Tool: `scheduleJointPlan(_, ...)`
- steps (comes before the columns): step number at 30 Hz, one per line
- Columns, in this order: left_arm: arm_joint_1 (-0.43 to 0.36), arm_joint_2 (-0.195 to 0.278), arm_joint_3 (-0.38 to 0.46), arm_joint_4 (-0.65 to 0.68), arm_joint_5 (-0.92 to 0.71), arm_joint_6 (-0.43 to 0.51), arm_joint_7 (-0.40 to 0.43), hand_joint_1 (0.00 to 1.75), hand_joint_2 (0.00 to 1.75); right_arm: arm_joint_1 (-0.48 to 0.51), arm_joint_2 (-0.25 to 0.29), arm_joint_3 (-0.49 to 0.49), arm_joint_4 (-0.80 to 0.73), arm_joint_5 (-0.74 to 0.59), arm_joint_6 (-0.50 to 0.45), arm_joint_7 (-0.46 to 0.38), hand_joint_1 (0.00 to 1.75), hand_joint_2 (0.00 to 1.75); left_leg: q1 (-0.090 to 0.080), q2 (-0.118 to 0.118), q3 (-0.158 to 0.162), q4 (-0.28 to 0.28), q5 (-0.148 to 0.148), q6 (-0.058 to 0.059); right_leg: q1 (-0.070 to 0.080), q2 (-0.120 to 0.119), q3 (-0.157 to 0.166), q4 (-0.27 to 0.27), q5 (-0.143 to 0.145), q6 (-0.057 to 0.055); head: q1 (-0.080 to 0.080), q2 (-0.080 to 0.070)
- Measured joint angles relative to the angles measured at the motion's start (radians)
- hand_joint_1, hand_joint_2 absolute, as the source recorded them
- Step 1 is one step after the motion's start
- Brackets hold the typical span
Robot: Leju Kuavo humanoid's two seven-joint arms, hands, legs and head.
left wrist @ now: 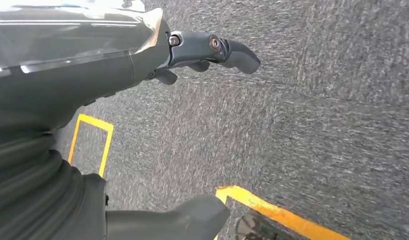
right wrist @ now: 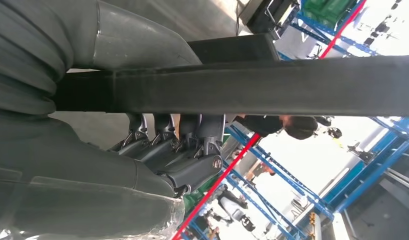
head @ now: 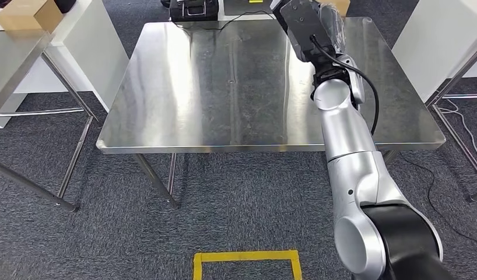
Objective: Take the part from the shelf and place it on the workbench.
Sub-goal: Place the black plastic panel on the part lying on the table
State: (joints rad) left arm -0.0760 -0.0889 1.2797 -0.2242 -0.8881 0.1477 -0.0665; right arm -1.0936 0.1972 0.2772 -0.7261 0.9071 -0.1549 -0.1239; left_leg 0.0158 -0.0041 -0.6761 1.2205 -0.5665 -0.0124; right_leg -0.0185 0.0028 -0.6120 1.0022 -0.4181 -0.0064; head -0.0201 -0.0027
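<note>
Above the far right of your steel workbench, your right hand grips the long black part, while your left hand hangs over carpet, fingers loosely apart, holding nothing

Industrial workshop, steel workbench, blue racking, yellow floor tape, grey carpet

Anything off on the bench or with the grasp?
Nothing stands out. The right hand holds the long black part above the steel workbench, not set down yet. The left hand hangs over carpet, holding nothing.
</note>
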Motion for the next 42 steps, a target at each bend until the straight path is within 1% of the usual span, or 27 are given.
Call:
scheduleJointPlan(1,0.001,0.000,0.000,0.000,0.000,0.000,0.000,0.00,1.75,0.000,0.000,0.000,0.003,0.001,0.000,0.003,1.75,1.75,0.001,0.000,-0.039,0.054,-0.009,-0.002,0.002,0.001,0.004,0.000,-0.005,-0.003,0.000,0.000)
scheduleJointPlan(2,0.002,-0.001,0.000,0.000,-0.001,-0.001,0.000,0.00,1.75,0.000,0.000,0.000,0.007,0.002,-0.001,0.006,1.75,1.75,0.001,0.000,-0.064,0.076,0.000,-0.001,0.003,0.002,0.010,0.000,-0.009,-0.004,0.000,0.000)
scheduleJointPlan(3,0.002,-0.001,0.000,0.000,-0.002,-0.001,0.000,0.00,1.75,0.000,0.000,-0.001,0.011,0.003,-0.001,0.008,1.75,1.75,0.001,0.000,-0.069,0.058,0.030,0.001,0.005,0.003,0.016,0.000,-0.015,-0.004,0.000,0.000)
scheduleJointPlan(5,0.003,0.001,0.000,0.000,-0.003,-0.002,0.000,0.00,1.75,-0.001,-0.001,-0.002,0.017,0.004,-0.002,0.011,1.75,1.75,0.000,0.000,-0.026,-0.074,0.123,0.013,0.006,0.006,0.035,0.000,-0.028,-0.001,0.000,0.000)
scheduleJointPlan(6,0.003,0.001,0.000,0.000,-0.003,-0.003,0.000,0.00,1.75,-0.004,-0.001,-0.003,0.019,0.005,-0.003,0.012,1.75,1.75,-0.003,0.001,0.001,-0.139,0.154,0.020,0.009,0.007,0.041,-0.001,-0.033,0.003,0.001,0.000)
scheduleJointPlan(7,0.003,0.002,0.000,0.000,-0.004,-0.003,0.000,0.00,1.75,-0.007,-0.001,-0.003,0.021,0.006,-0.004,0.012,1.75,1.75,-0.006,0.002,0.023,-0.185,0.169,0.026,0.011,0.008,0.044,-0.001,-0.038,0.006,0.001,0.000)
scheduleJointPlan(8,0.002,0.003,0.000,0.000,-0.005,-0.004,0.000,0.00,1.75,-0.009,-0.002,-0.003,0.023,0.006,-0.004,0.013,1.75,1.75,-0.010,0.002,0.033,-0.203,0.167,0.032,0.012,0.008,0.044,-0.002,-0.041,0.010,0.001,0.000)
scheduleJointPlan(11,0.003,0.004,0.000,0.000,-0.006,-0.004,0.000,0.00,1.75,-0.013,-0.005,-0.004,0.026,0.006,-0.006,0.014,1.75,1.75,-0.011,0.002,0.047,-0.217,0.159,0.044,0.015,0.007,0.042,0.000,-0.049,0.023,0.001,0.000)
scheduleJointPlan(13,0.003,0.002,0.000,0.000,-0.007,-0.006,0.000,0.00,1.75,-0.016,-0.007,-0.004,0.028,0.007,-0.008,0.016,1.75,1.75,-0.006,0.002,0.060,-0.229,0.158,0.054,0.016,0.006,0.011,0.060,-0.074,0.027,0.003,0.000)
scheduleJointPlan(16,0.002,0.001,0.000,0.000,-0.009,-0.009,0.000,0.00,1.75,-0.016,-0.012,-0.004,0.035,0.014,-0.011,0.021,1.75,1.75,-0.006,0.000,0.074,-0.231,0.145,0.066,0.013,0.005,-0.105,0.258,-0.131,0.025,0.005,0.000)
scheduleJointPlan(17,0.003,0.001,0.000,0.000,-0.010,-0.011,0.000,0.00,1.75,-0.013,-0.014,-0.004,0.039,0.018,-0.012,0.024,1.75,1.75,-0.006,-0.002,0.081,-0.230,0.139,0.066,0.011,0.005,-0.131,0.289,-0.130,0.031,0.005,0.000)
scheduleJointPlan(18,0.003,0.001,0.000,0.000,-0.010,-0.012,0.000,0.00,1.75,-0.012,-0.016,-0.004,0.043,0.023,-0.013,0.027,1.75,1.75,-0.006,-0.004,0.088,-0.230,0.133,0.064,0.009,0.005,-0.137,0.281,-0.111,0.039,0.005,0.000)
scheduleJointPlan(20,0.004,-0.001,0.000,0.000,-0.011,-0.013,0.000,0.00,1.75,-0.016,-0.021,-0.004,0.053,0.039,-0.017,0.037,1.75,1.75,-0.006,-0.008,0.106,-0.228,0.117,0.057,0.003,0.002,-0.094,0.151,-0.032,0.061,0.006,0.000)
scheduleJointPlan(21,0.003,-0.001,0.000,0.000,-0.012,-0.013,0.000,0.00,1.75,-0.020,-0.023,-0.004,0.059,0.049,-0.021,0.042,1.75,1.75,-0.009,-0.009,0.113,-0.224,0.108,0.052,0.001,-0.001,-0.066,0.082,0.001,0.065,0.007,0.000)
scheduleJointPlan(22,0.003,-0.001,0.000,0.000,-0.012,-0.013,0.000,0.00,1.75,-0.026,-0.026,-0.004,0.067,0.061,-0.024,0.048,1.75,1.75,-0.010,-0.009,0.117,-0.221,0.099,0.046,0.000,-0.003,-0.044,0.029,0.023,0.064,0.008,0.000)
scheduleJointPlan(23,0.002,0.000,0.000,0.000,-0.013,-0.013,0.000,0.00,1.75,-0.030,-0.028,-0.004,0.076,0.074,-0.027,0.055,1.75,1.75,-0.011,-0.009,0.118,-0.219,0.093,0.041,0.001,-0.004,-0.034,0.006,0.028,0.057,0.008,0.000)
scheduleJointPlan(27,0.001,0.001,0.000,0.000,-0.017,-0.013,0.000,0.00,1.75,-0.043,-0.037,-0.007,0.108,0.135,-0.033,0.092,1.75,1.75,-0.006,-0.004,0.116,-0.203,0.070,0.022,-0.001,0.000,-0.020,-0.001,0.015,0.028,0.005,0.000)
scheduleJointPlan(28,0.001,0.002,0.000,0.000,-0.019,-0.013,0.000,0.00,1.75,-0.048,-0.039,-0.008,0.116,0.151,-0.034,0.099,1.75,1.75,-0.005,-0.002,0.101,-0.168,0.055,0.016,-0.004,0.001,-0.013,-0.003,0.011,0.021,0.004,0.000)
scheduleJointPlan(29,0.000,0.002,0.000,0.000,-0.020,-0.013,0.000,0.00,1.75,-0.052,-0.039,-0.009,0.125,0.166,-0.034,0.105,1.75,1.75,-0.003,0.000,0.070,-0.111,0.034,0.011,-0.005,0.001,-0.006,-0.003,0.007,0.014,0.002,0.000)
scheduleJointPlan(31,0.000,0.004,0.000,0.000,-0.022,-0.014,0.000,0.00,1.75,-0.058,-0.041,-0.008,0.147,0.202,-0.034,0.120,1.75,1.75,-0.002,0.001,-0.017,0.029,-0.005,0.003,-0.004,0.002,0.004,-0.003,-0.002,0.005,0.000,0.000)
scheduleJointPlan(32,0.001,0.004,0.000,0.001,-0.023,-0.014,0.000,0.00,1.75,-0.058,-0.042,-0.007,0.158,0.225,-0.034,0.132,1.75,1.75,-0.002,0.001,-0.054,0.072,-0.006,0.002,-0.004,0.003,0.009,-0.002,-0.007,0.003,0.000,0.000)
scheduleJointPlan(33,0.001,0.004,0.000,0.001,-0.026,-0.014,0.001,0.00,1.75,-0.058,-0.044,-0.005,0.169,0.250,-0.034,0.145,1.75,1.75,-0.002,0.001,-0.073,0.077,0.014,0.003,-0.004,0.005,0.016,-0.002,-0.013,0.003,0.000,0.000)
scheduleJointPlan(34,0.001,0.005,0.001,0.001,-0.028,-0.013,0.001,0.00,1.75,-0.058,-0.045,-0.002,0.180,0.275,-0.034,0.160,1.75,1.75,-0.002,0.001,-0.071,0.040,0.055,0.007,-0.003,0.006,0.024,-0.002,-0.019,0.005,0.000,0.000)
scheduleJointPlan(36,0.001,0.008,0.000,0.000,-0.031,-0.013,0.002,0.00,1.75,-0.060,-0.048,0.006,0.200,0.324,-0.034,0.187,1.75,1.75,-0.004,0.001,-0.027,-0.096,0.149,0.017,-0.001,0.008,0.042,-0.003,-0.032,0.011,0.001,0.000)
scheduleJointPlan(37,0.000,0.010,0.000,0.000,-0.032,-0.013,0.001,0.00,1.75,-0.063,-0.049,0.011,0.211,0.346,-0.033,0.199,1.75,1.75,-0.006,0.001,-0.002,-0.154,0.174,0.023,0.001,0.010,0.048,-0.003,-0.038,0.016,0.001,0.000)
scheduleJointPlan(39,-0.002,0.011,0.001,0.000,-0.032,-0.019,-0.008,0.00,1.75,-0.066,-0.054,0.019,0.231,0.386,-0.033,0.221,1.75,1.75,-0.010,0.001,0.024,-0.203,0.178,0.029,0.010,0.011,0.048,-0.001,-0.044,0.021,0.003,0.000)
scheduleJointPlan(42,-0.003,0.011,0.001,0.000,-0.041,-0.045,-0.049,0.00,1.75,-0.062,-0.067,0.029,0.258,0.445,-0.032,0.259,1.75,1.75,-0.014,-0.003,0.027,-0.213,0.175,0.027,0.016,0.007,0.047,-0.004,-0.047,0.019,0.006,0.000)
